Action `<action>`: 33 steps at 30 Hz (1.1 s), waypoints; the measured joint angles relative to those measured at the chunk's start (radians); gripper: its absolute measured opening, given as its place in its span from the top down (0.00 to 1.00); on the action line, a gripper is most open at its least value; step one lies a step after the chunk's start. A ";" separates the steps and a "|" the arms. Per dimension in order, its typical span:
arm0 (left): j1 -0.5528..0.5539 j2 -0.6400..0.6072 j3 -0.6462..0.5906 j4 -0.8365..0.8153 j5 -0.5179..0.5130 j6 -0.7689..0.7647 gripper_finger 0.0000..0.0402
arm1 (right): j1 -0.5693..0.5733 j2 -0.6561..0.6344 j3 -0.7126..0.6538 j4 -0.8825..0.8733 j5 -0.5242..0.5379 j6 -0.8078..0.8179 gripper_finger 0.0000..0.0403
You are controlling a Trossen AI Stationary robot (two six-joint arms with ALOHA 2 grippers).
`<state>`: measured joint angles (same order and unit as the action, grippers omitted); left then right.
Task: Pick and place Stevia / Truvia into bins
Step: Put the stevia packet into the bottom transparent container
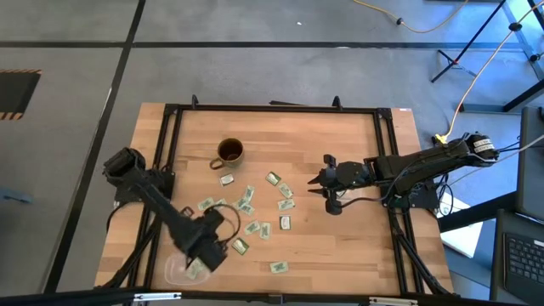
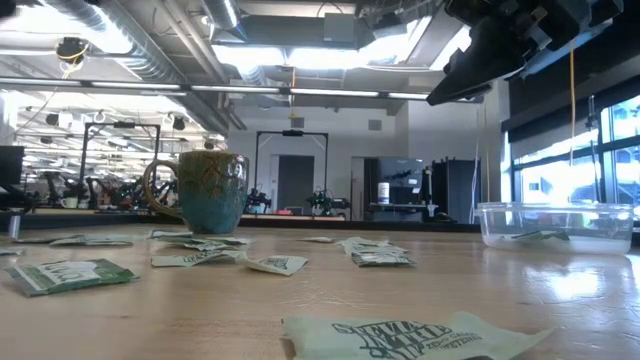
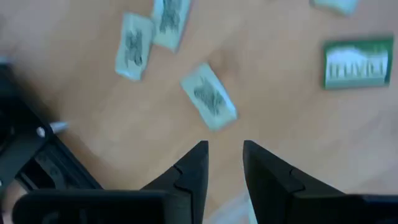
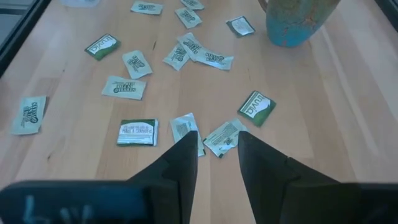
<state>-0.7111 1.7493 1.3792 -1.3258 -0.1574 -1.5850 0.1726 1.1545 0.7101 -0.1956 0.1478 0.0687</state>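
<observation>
Several green-and-white sachets (image 1: pixel 246 204) lie flat on the wooden table, in front of the blue-and-brown mug (image 1: pixel 229 153). One clear bin (image 1: pixel 183 268) stands at the near left with a sachet (image 1: pixel 197 270) in it; it also shows in the low view (image 2: pixel 555 225). I see no second bin. My left gripper (image 1: pixel 211 242) hovers just beside the bin's right rim, open and empty (image 3: pixel 224 155), with a sachet (image 3: pixel 208 96) lying ahead of its fingertips. My right gripper (image 1: pixel 314 183) hovers right of the sachets, open and empty (image 4: pixel 217 146), with two sachets (image 4: pixel 224 137) ahead of its fingertips.
The mug stands near the far middle, its handle toward the left. Black frame rails (image 1: pixel 166 153) run along the table's left, right and far sides. Bare wood lies between the sachets and the right rail (image 1: pixel 357 238).
</observation>
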 joint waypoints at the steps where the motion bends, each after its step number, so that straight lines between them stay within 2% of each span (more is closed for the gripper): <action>1: 0.022 0.001 0.000 0.005 -0.004 0.023 0.75 | 0.000 0.000 0.000 -0.002 0.000 -0.001 0.70; 9: 0.128 0.037 -0.021 0.022 -0.005 0.243 0.70 | 0.000 0.000 0.000 -0.023 0.000 0.000 0.70; 15: 0.124 0.037 -0.100 0.038 0.037 0.236 0.68 | 0.000 0.000 0.000 -0.043 0.000 0.001 0.70; 21: 0.125 0.034 -0.192 0.200 0.076 0.258 0.70 | 0.000 0.000 0.000 -0.042 0.000 0.001 0.70; 28: 0.124 0.032 -0.256 0.231 0.108 0.244 0.71 | 0.000 0.000 0.000 -0.041 0.000 0.006 0.70; 33: 0.124 0.030 -0.294 0.337 0.122 0.236 0.71 | 0.000 0.000 0.000 -0.041 0.000 0.006 0.70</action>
<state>-0.5873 1.7791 1.0848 -0.9885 -0.0355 -1.3489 0.1726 1.1545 0.7101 -0.2363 0.1474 0.0748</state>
